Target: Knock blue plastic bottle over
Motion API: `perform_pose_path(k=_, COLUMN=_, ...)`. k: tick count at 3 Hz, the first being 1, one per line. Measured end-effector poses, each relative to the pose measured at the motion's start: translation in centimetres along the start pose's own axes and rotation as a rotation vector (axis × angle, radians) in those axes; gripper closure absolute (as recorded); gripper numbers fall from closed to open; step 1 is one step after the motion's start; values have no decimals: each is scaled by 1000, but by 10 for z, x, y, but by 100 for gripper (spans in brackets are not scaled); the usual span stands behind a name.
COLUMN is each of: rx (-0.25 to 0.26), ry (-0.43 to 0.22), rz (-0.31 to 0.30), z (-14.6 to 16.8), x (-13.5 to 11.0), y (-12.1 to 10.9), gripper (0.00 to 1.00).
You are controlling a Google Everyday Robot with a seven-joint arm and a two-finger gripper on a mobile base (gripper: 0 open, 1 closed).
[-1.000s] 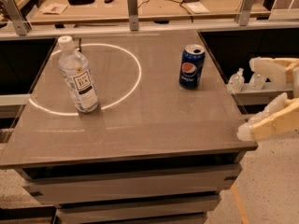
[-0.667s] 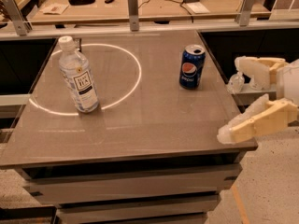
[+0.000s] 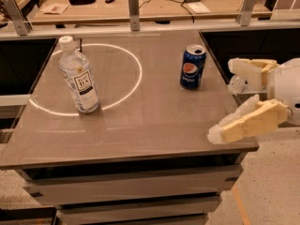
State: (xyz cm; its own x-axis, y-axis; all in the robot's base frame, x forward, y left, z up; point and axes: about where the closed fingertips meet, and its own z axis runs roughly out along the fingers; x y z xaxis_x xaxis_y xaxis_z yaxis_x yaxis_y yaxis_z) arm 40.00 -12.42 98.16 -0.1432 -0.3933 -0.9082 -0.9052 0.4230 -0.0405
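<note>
Blue plastic bottle (image 3: pixel 78 81) upright near left edge of table (image 3: pixel 154 125); pincer (image 3: pixel 223 100) wide apart at right edge

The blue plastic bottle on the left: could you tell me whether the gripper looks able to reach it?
Probably yes. The gripper hangs at the right edge of the table, jaws open; bare surface lies between it and the blue plastic bottle, and the Pepsi can stands farther back.

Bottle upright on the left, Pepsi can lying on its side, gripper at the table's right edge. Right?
No. The camera view shows the Pepsi can standing upright, not on its side. The blue plastic bottle is upright on the left, and the gripper is at the table's right edge.
</note>
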Motion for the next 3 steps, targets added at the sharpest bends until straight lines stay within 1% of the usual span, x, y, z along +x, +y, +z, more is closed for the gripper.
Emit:
perform_pose_path(k=1, rx=-50, ry=-47, rz=-8, z=39, x=-18, y=18, gripper=0)
perform_pose_path(k=2, rx=-121, ry=-93, rz=-16, z=95, x=-32, y=34, gripper=0)
perform_pose_path(k=3, rx=-169, ry=-104, rz=-38, z=150, x=-33, y=37, gripper=0)
